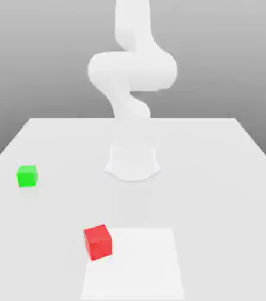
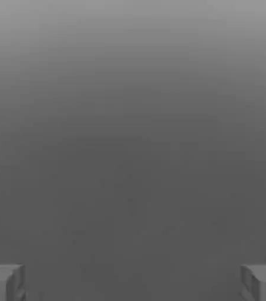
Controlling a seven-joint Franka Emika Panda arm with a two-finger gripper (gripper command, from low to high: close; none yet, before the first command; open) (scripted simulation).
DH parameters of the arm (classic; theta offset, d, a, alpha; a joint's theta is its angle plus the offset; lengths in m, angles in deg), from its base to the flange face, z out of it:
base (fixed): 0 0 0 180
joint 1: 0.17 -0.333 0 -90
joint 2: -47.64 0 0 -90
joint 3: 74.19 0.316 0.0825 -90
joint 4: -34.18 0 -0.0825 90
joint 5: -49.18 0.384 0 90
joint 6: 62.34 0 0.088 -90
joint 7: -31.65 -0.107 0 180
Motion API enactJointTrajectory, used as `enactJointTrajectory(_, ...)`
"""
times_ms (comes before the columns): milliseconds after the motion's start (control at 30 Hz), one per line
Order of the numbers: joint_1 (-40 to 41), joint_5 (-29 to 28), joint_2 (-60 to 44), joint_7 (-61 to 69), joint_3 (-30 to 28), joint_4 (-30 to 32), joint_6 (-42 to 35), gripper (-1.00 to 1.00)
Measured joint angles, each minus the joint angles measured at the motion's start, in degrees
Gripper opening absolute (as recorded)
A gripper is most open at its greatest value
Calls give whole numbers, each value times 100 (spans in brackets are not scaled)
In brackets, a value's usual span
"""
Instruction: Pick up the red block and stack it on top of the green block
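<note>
While the pale tabletop (image 1: pixel 199 176) is stretching out before a plain grey bkgd (image 1: pixel 17 47), the white sq. patch (image 1: pixel 138 270) is lying flat on it; the red cube (image 1: pixel 98 242) is sitting over the patch's edge, turned at an angle; the green cube (image 1: pixel 27 176) is resting near the exterior view's left edge; the two-finger gripper (image 2: pixel 133 283) is standing wide open, holding nothing.

Red block (image 1: pixel 98 242) (green block (image 1: pixel 27 176) too)

Pale, plain tabletop (image 1: pixel 199 176) with brighter white rectangle (image 1: pixel 138 270) near front; grey gradient backdrop (image 1: pixel 229 53) behind
</note>
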State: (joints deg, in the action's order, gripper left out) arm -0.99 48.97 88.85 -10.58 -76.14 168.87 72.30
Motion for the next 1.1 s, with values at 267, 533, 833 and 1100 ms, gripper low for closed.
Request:
enactJointTrajectory(267, -246, -16, -1738, 1375, -695, 1036, 1051, 0)
enactJointTrajectory(533, -318, 49, -3422, 2762, -1193, 2041, 2069, 0)
enactJointTrajectory(833, 133, 943, -5290, 3994, -714, 2296, 3448, 0)
enactJointTrajectory(1100, 267, 1077, -5498, 4091, -548, 2265, 3614, -100)
